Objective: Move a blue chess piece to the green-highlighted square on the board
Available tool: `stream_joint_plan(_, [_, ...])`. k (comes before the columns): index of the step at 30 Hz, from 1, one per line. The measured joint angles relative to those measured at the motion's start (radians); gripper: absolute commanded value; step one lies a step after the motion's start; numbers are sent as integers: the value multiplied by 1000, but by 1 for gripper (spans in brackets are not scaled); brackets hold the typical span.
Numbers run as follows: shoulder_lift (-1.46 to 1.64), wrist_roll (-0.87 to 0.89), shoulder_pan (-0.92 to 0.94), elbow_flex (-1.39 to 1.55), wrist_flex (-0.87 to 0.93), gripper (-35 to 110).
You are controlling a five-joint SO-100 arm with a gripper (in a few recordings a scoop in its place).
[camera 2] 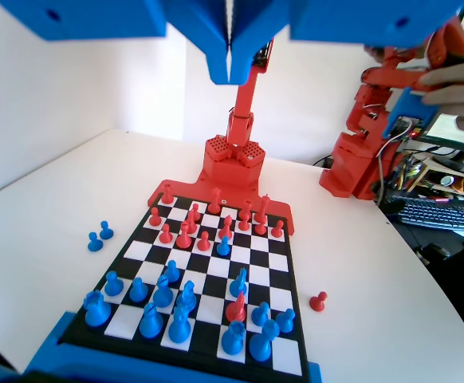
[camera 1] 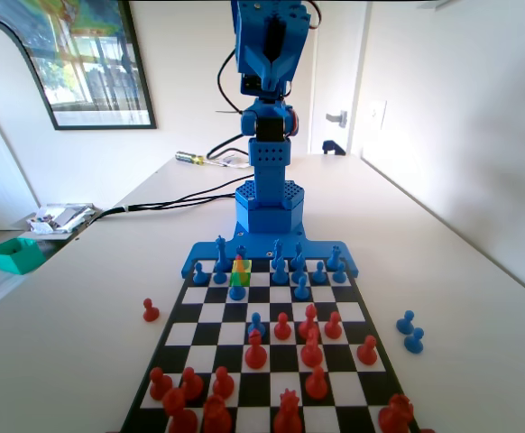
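Note:
The board [camera 1: 193,313] lies lengthwise with its blue rim at the arm's base. The green-highlighted square [camera 1: 243,268] is in the second row from the far end, left of centre. A blue pawn [camera 1: 236,288] stands just in front of it, and a small red piece [camera 2: 236,308] appears to stand on it. Blue pieces [camera 1: 280,269] crowd the far rows, and one blue pawn [camera 1: 256,323] stands among the red ones. My gripper [camera 1: 273,79] is raised high above the arm's base. In the wrist view its jaws [camera 2: 229,76] are shut with nothing between them.
Red pieces [camera 1: 255,352] fill the near half of the board in the fixed view. Two blue pawns [camera 1: 410,330] stand off the board on the right and a red pawn [camera 1: 151,310] on the left. A teal tray [camera 1: 14,255] sits at the table's left edge.

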Motion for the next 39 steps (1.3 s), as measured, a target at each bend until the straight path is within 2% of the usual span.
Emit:
stream_joint_plan(7, [-189, 5, 28, -92, 5, 1])
stream_joint_plan(20, [-839, 2, 186, -357, 78, 1])
stream_joint_plan(26, [-1054, -3, 250, -345, 38, 1])
stream_joint_plan(39, [-1416, 132, 219, -265, -164, 8])
